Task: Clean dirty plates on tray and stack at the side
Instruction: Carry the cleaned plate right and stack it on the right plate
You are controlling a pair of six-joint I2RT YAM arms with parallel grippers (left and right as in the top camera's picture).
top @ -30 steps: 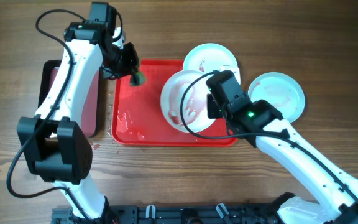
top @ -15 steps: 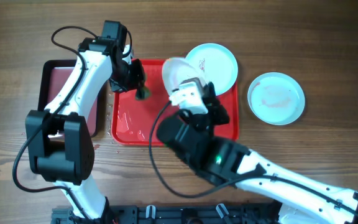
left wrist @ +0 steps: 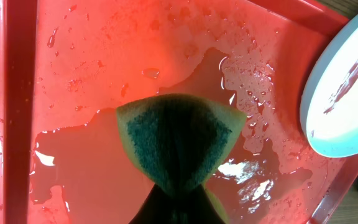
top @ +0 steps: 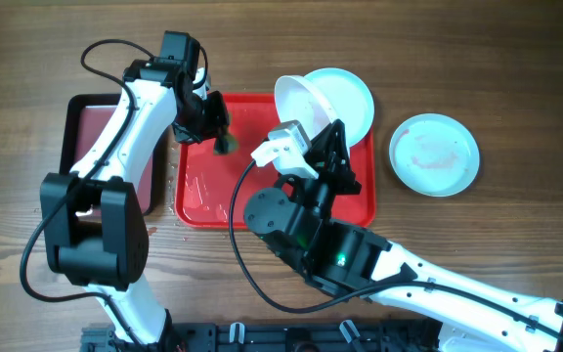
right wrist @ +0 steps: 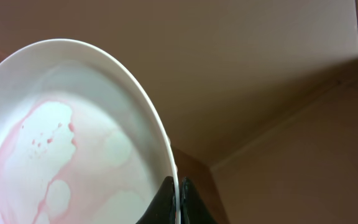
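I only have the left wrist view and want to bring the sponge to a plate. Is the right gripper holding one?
Observer: Yes. The right gripper is shut on the rim of a white plate, tilted up above the tray.
Operator: Is that plate clean?
Observer: No. Pink smears run across its face in the right wrist view.
Operator: Any plate off the tray?
Observer: One pale turquoise plate lies flat on the table, to the right of the tray and apart from it.
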